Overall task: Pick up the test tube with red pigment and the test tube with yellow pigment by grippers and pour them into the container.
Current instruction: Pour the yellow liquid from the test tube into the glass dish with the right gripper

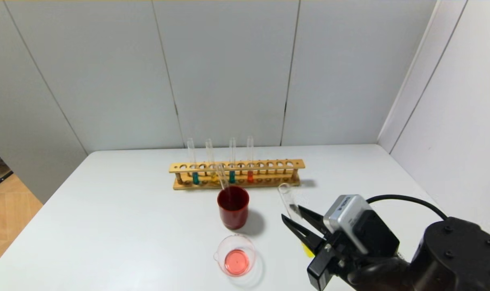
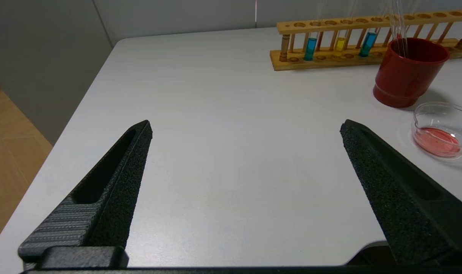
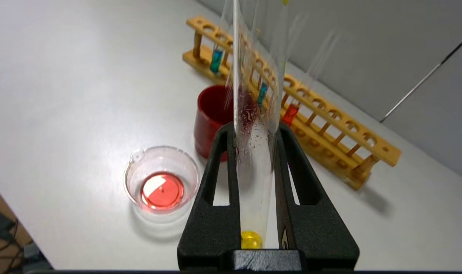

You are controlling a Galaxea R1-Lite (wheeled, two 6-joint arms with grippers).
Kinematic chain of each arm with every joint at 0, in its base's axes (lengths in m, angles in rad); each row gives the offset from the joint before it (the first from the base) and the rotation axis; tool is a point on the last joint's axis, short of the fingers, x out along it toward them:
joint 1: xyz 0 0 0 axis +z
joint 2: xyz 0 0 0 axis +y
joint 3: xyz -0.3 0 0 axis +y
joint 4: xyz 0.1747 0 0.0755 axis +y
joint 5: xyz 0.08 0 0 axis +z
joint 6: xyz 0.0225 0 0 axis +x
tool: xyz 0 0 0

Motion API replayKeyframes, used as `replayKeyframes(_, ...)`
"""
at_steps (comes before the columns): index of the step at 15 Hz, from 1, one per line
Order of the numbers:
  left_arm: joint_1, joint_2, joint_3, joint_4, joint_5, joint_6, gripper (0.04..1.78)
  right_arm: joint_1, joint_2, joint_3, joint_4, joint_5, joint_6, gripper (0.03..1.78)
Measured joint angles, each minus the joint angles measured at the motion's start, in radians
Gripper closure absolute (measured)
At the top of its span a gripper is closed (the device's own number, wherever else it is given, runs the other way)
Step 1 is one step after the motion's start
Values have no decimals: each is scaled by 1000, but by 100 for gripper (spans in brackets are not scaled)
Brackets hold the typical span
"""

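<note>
Four tubes stood in wooden rack in head view: teal, yellow, teal, red. Empty tube leaned in red cup. Container sat in front of cup, red liquid already in, so red pour looked done. Right gripper pinched test tube with yellow pigment, right of cup.

Left wrist view: left gripper hung wide apart, holding nothing, over bare table, likely waiting.

Right wrist view: tube stood mouth up between shut fingers, yellow drop at bottom, kept from spilling.
</note>
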Motion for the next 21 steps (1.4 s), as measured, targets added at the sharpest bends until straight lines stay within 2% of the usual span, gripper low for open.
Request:
replayKeyframes(7, 0, 0, 0, 0, 0, 0, 7, -3, 139, -45, 1, 5, -79, 153)
replayKeyframes(11, 0, 0, 0, 0, 0, 0, 7, -13, 218, -96, 3, 5, -147, 153)
replayKeyframes(14, 0, 0, 0, 0, 0, 0, 7, -24, 264, -142, 3, 6, -157, 153)
replayKeyframes(18, 0, 0, 0, 0, 0, 0, 7, -47, 289, -159, 40, 64, -217, 153)
replayKeyframes(21, 0, 0, 0, 0, 0, 0, 7, -61, 291, -159, 93, 71, -300, 153)
